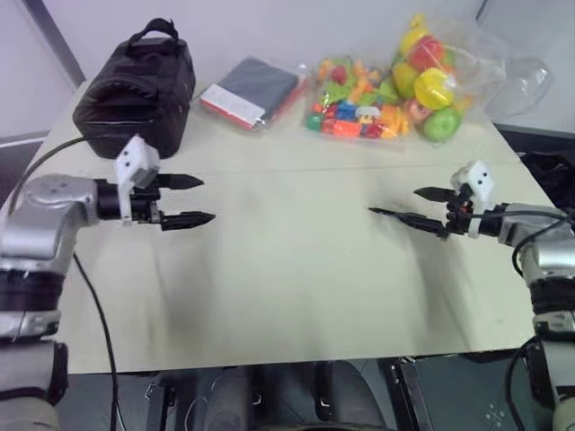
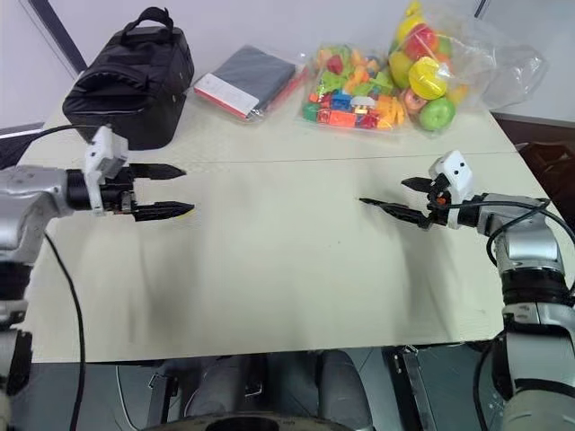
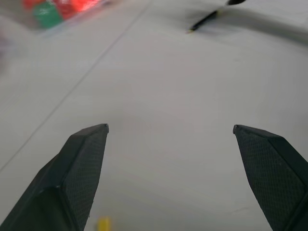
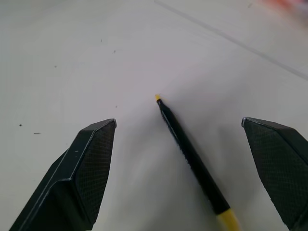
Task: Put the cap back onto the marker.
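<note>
The marker (image 4: 192,159), thin and black with a yellow tip and a yellow band, lies flat on the pale table (image 1: 287,296) at the right. My right gripper (image 1: 406,205) is open and hovers just over it, so the marker runs between the two fingers without touching them. In the head view the marker's point (image 1: 373,211) sticks out past the lower finger. My left gripper (image 1: 205,199) is open over the table's left side and holds nothing. The cap (image 3: 102,224), small and bright yellow, rests on the table under the left gripper's finger. The marker (image 3: 204,21) also appears far off in the left wrist view.
A black zipped bag (image 1: 135,90) stands at the back left. Beside it lie a flat dark packet (image 1: 252,90), a clear bag of coloured toy blocks (image 1: 359,108) and a clear bag of toy fruit (image 1: 436,81). The table's front edge runs close below both arms.
</note>
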